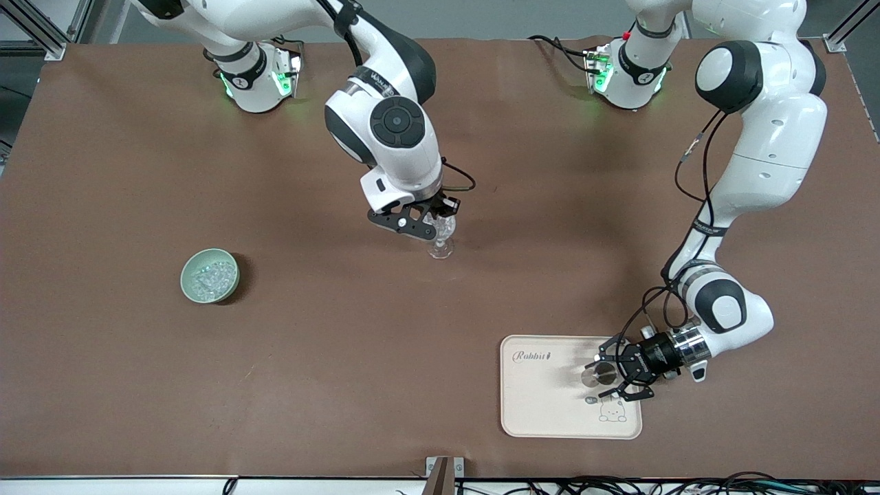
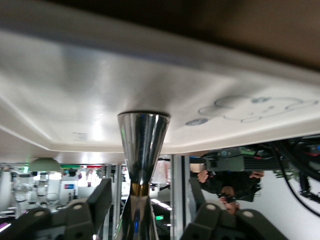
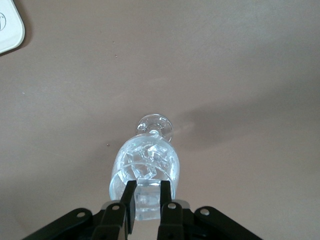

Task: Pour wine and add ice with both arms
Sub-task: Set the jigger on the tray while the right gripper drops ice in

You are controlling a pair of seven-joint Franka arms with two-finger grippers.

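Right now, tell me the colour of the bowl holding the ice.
Pale green bowl, with clear ice inside; the front view shows it best.

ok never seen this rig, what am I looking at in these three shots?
Two white robot arms at a brown table, each ending in a two-finger pincer. The wide picture is from a high camera facing them; the other two are from cameras on the wrists. The right arm holds its right pincer over a stemmed glass mid-table, shut on what looks like an ice chunk; the glass already holds ice. The left arm has its left pincer open around a metal cup standing on a tray, nearer the camera. A green bowl of more ice sits toward the right arm's end.
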